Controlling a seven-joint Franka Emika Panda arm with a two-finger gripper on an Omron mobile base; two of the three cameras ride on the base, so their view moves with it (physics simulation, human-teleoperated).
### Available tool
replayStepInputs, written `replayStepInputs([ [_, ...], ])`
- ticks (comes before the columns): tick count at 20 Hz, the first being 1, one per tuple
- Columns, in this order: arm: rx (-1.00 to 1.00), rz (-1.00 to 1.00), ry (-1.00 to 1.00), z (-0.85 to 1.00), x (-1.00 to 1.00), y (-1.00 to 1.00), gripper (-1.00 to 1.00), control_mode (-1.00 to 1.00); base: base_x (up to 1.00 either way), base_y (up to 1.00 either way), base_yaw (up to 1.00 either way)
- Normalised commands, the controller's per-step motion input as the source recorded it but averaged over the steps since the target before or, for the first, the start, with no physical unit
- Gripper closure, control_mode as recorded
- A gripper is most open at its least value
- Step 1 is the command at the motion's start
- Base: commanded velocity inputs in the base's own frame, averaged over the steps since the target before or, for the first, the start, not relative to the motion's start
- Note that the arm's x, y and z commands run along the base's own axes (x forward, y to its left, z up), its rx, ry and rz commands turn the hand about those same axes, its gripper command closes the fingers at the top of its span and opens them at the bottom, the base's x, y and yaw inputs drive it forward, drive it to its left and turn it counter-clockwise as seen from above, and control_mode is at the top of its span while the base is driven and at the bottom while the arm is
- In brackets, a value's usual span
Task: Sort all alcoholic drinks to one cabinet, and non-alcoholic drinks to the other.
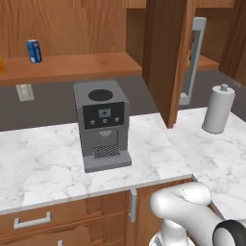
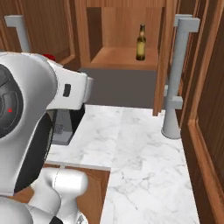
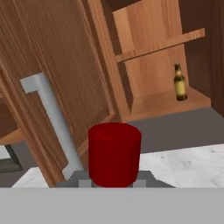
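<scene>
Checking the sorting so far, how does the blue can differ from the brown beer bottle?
The blue soda can is short and squat; the brown beer bottle is tall with a slim neck. The can stands in the left cabinet, the bottle in the right. Both stand upright on wooden shelves.

Warm, grained wood forms the cabinets (image 1: 72, 29) and shelves, white grey-veined marble the smooth counter (image 1: 43, 168), matt grey plastic or metal the coffee machine (image 1: 102, 124), brown glass the glossy beer bottle (image 2: 141, 43), smooth red the cap (image 3: 114, 154).
</scene>
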Motion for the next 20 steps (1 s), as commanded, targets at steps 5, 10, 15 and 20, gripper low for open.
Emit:
replayStepInputs([
  [5, 0.13, -0.12, 0.00, 0.38, 0.63, -0.45, 1.00, -1.00, 0.00, 0.00, 0.00],
  [10, 0.05, -0.09, -0.02, 0.06, 0.48, -0.15, 1.00, -1.00, 0.00, 0.00, 0.00],
  [15, 0.01, -0.11, -0.08, 0.00, 0.65, 0.00, 1.00, -1.00, 0.00, 0.00, 0.00],
  [20, 0.04, -0.09, -0.03, 0.00, 0.84, 0.00, 1.00, -1.00, 0.00, 0.00, 0.00],
])
